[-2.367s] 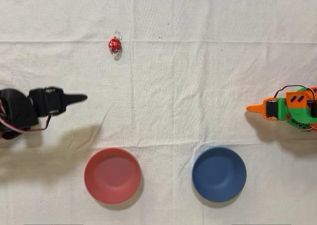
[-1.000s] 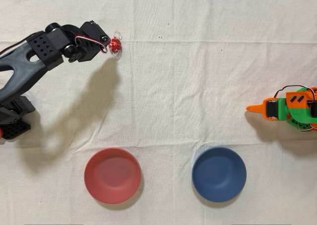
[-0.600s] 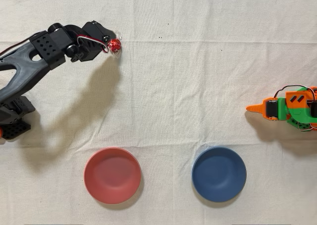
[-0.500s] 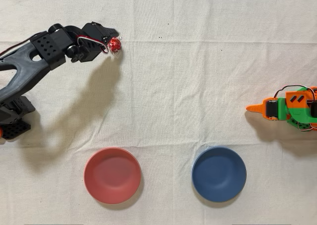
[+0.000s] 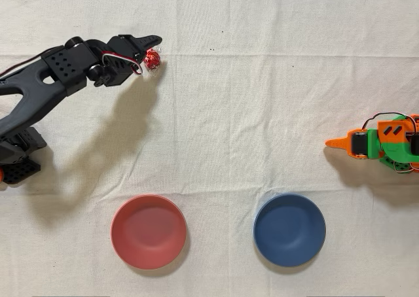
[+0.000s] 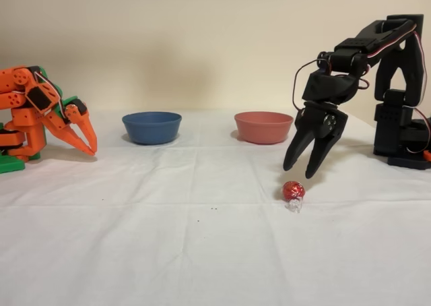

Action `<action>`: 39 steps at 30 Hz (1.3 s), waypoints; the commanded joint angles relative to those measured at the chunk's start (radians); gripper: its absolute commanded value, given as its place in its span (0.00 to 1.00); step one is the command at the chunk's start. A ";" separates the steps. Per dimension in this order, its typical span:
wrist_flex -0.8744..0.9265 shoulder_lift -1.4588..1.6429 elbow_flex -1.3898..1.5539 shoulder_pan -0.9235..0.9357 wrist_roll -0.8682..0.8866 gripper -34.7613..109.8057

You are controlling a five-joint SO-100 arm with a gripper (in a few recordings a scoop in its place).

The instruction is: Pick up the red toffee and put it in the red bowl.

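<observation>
The black arm's gripper (image 6: 301,169) hangs with its two tapered fingers spread apart and pointing down, gripping nothing, in the right half of the fixed view. The red toffee (image 6: 293,191) lies on the cloth just below and between the fingertips, apart from both; the descent, by the look of it, needs to run almost straight down to bracket the sweet. Seen from overhead, the gripper (image 5: 147,47) sits at upper left, its tips right beside the red toffee (image 5: 152,59), which lies just below them. The candy is a small ball of shiny crinkled red foil, and its clear twisted wrapper ends set its long axis running roughly up and down the overhead frame. The red bowl (image 5: 148,231), matte salmon, round and shallow, waits well apart at lower left of the overhead view, with a same-sized dark blue bowl (image 5: 289,229) to its right. A creased white tablecloth (image 5: 249,127) covers the table. The idle orange arm (image 5: 380,143) rests at the right edge, far from the toffee.
</observation>
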 commanded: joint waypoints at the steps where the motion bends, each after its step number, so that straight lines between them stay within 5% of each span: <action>1: -0.025 0.051 -0.011 0.003 -0.015 0.49; 31: -0.130 -0.186 -0.129 0.015 -0.038 0.48; 39: -0.132 -0.189 -0.123 0.029 -0.043 0.40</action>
